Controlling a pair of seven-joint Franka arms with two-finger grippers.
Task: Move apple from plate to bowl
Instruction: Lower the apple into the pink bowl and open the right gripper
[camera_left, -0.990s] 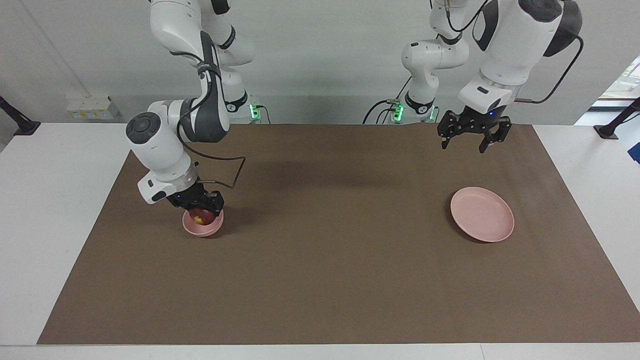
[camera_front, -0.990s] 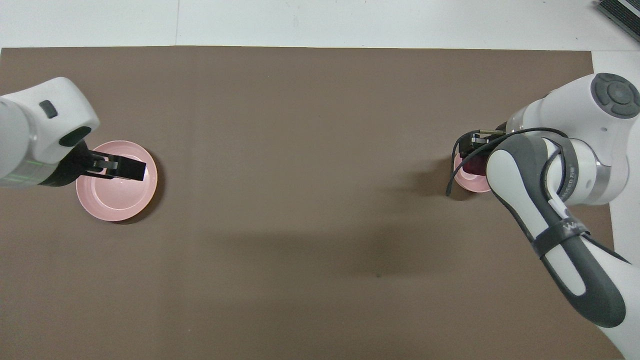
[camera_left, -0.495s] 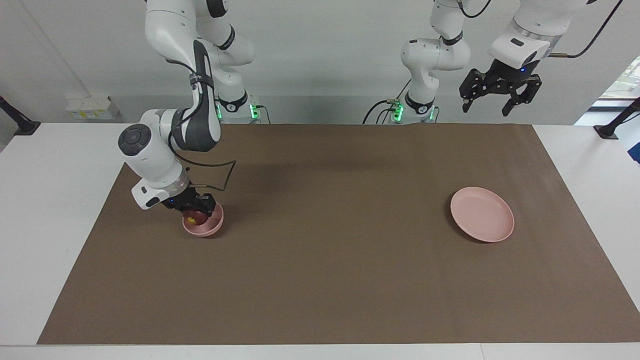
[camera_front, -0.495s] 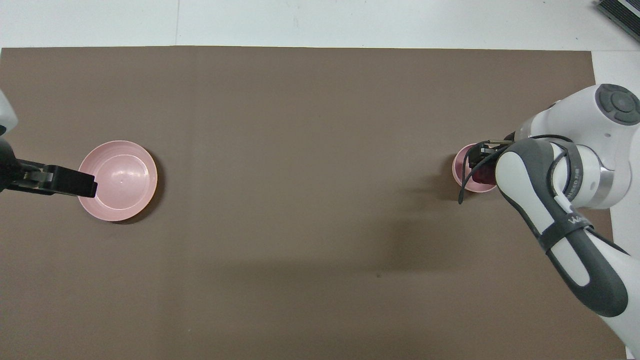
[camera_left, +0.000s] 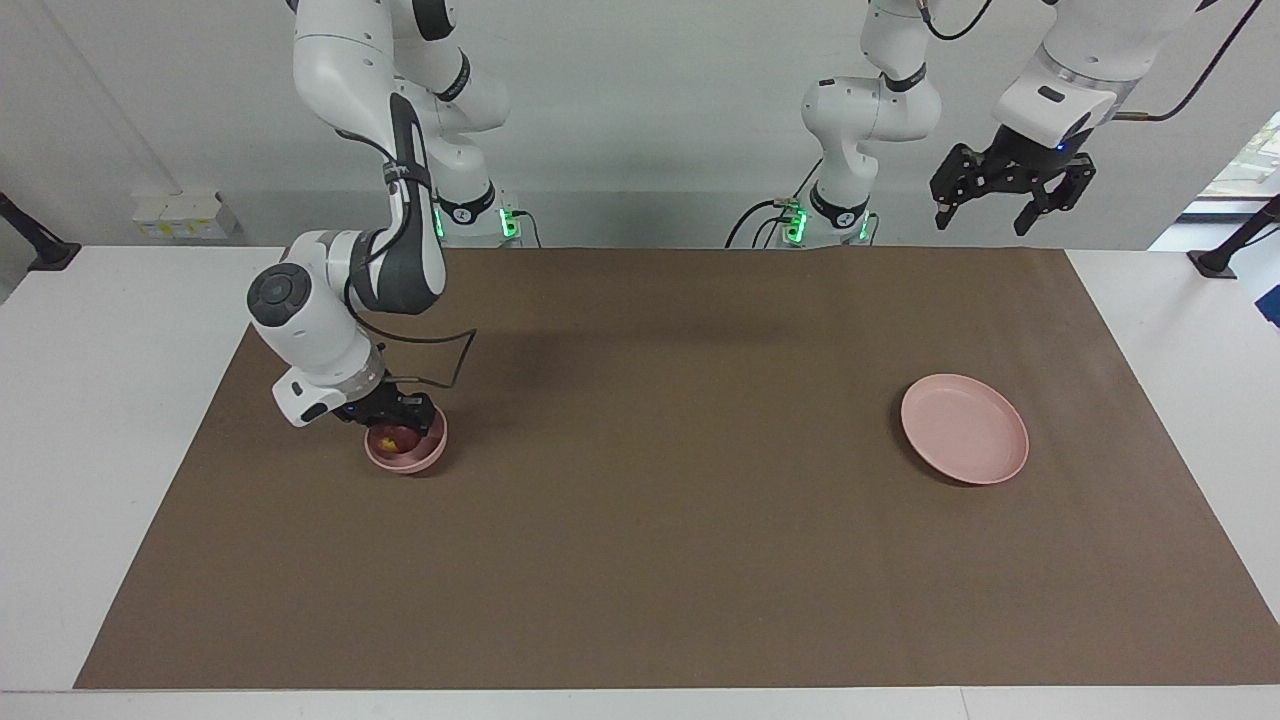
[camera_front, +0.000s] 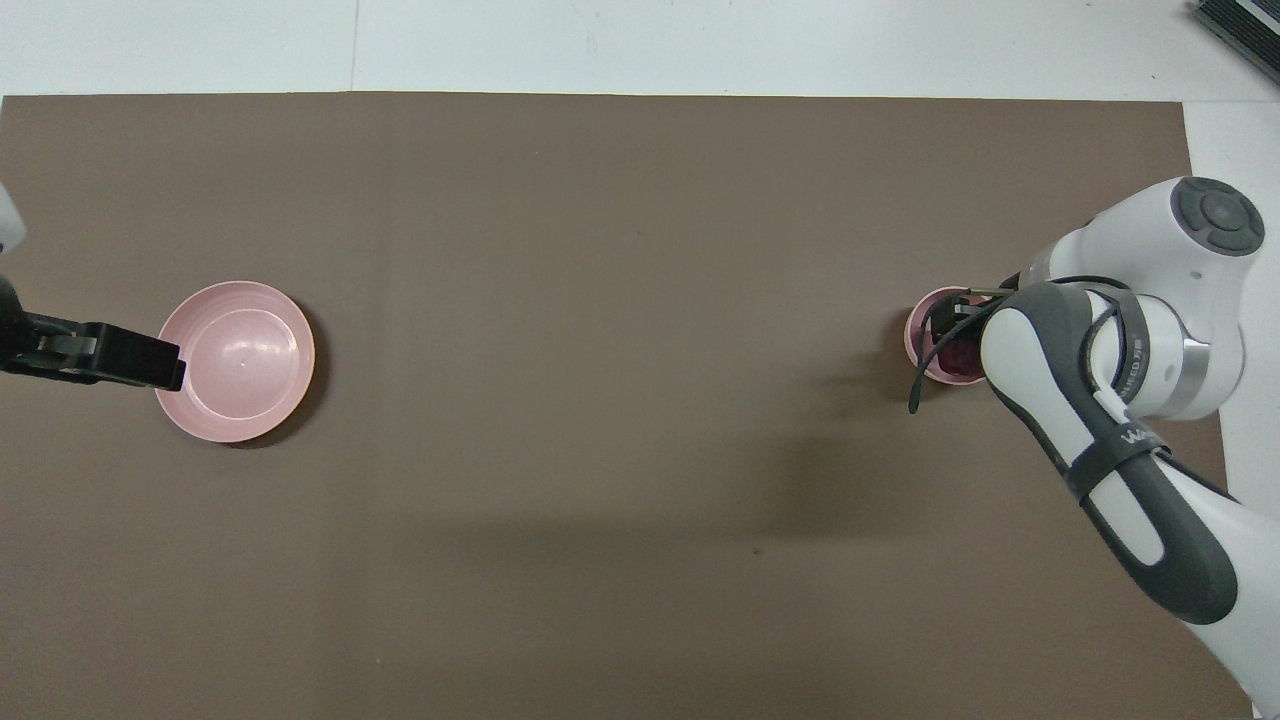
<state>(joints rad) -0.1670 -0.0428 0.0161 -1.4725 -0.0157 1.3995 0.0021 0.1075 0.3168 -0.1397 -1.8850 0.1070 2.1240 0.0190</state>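
The dark red apple lies inside the small pink bowl toward the right arm's end of the table. It also shows in the overhead view in the bowl. My right gripper sits low over the bowl, holding the apple between its fingers. The wide pink plate stands bare toward the left arm's end, and also shows in the overhead view. My left gripper is open and empty, raised high above the plate's end of the table.
A brown mat covers the table, with white table surface around it. A black cable loops from the right wrist beside the bowl.
My left gripper rose from high above the plate's edge and drew back higher. My right gripper shifted slightly at the bowl; the apple now sits lower in it.
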